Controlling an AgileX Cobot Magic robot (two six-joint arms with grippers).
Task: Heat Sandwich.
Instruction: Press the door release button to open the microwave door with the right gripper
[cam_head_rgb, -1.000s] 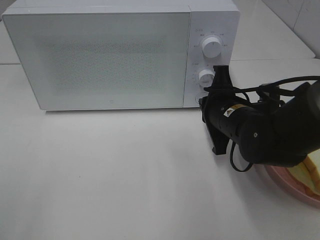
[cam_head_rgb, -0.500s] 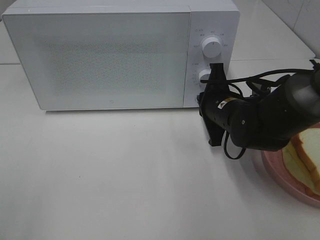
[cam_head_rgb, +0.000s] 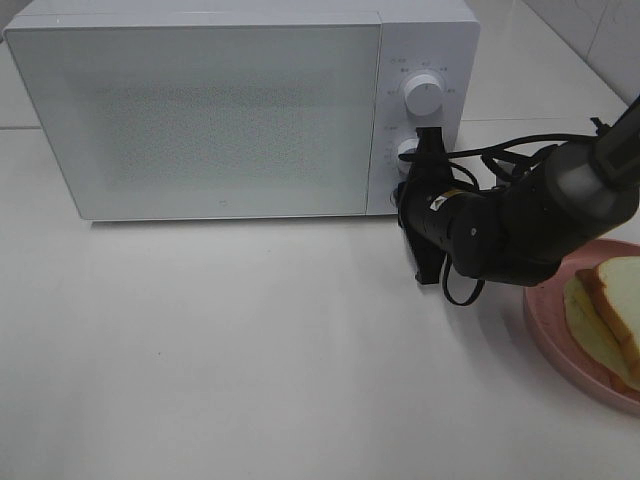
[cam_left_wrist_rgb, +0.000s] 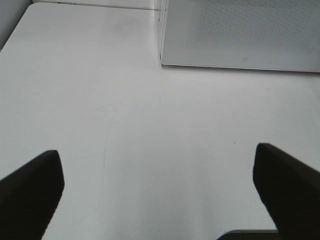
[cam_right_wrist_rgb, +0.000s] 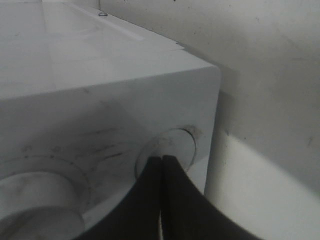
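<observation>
Your right gripper (cam_right_wrist_rgb: 162, 159) is pressed together, tips on the round button (cam_right_wrist_rgb: 176, 142) of the microwave (cam_head_rgb: 200, 110) — your left gripper (cam_left_wrist_rgb: 156, 150) hangs spread wide; sandwich (cam_head_rgb: 608, 305) on pink plate (cam_head_rgb: 545, 325).

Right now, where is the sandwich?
In the high view, the white sliced-bread sandwich lies on the round pink plate at the right edge, nearer than the white microwave.

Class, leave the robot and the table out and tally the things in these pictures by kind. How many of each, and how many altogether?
microwave: 1
pink plate: 1
sandwich: 1
Total: 3
</observation>
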